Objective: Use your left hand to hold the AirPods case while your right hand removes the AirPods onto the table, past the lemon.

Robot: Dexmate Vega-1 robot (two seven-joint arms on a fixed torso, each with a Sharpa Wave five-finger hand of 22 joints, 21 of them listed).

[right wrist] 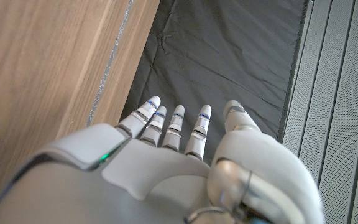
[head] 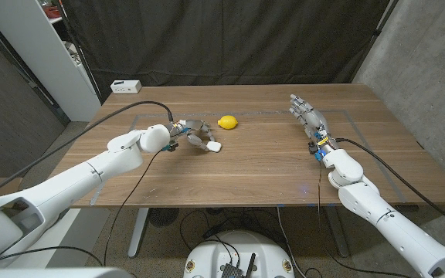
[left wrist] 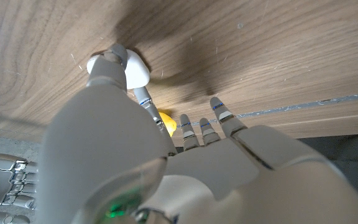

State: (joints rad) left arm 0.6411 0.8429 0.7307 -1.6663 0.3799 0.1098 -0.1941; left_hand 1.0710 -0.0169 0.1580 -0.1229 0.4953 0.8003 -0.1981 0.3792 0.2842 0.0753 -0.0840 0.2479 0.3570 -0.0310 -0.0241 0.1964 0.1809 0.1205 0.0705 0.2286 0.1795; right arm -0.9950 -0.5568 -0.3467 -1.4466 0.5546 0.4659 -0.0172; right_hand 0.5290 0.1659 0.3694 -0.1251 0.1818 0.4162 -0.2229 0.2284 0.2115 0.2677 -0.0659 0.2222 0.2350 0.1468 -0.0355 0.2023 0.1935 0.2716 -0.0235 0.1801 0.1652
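Observation:
The white AirPods case (head: 214,145) lies closed on the wooden table (head: 269,166), just short of the yellow lemon (head: 228,122). My left hand (head: 191,135) reaches to it from the left. In the left wrist view its thumb tip (left wrist: 112,57) touches the case (left wrist: 137,70) and the index finger reaches it too, while the other three fingers (left wrist: 202,129) stretch out apart from it toward the lemon (left wrist: 166,122). My right hand (head: 307,116) is far off at the right side of the table, fingers (right wrist: 176,124) straight and spread, holding nothing.
A small white box (head: 126,86) sits at the table's far left corner. A dark curtain (head: 230,38) hangs behind the table. Grey tape lines (head: 284,113) mark the far part of the tabletop. A black cable (head: 134,108) arcs over my left arm.

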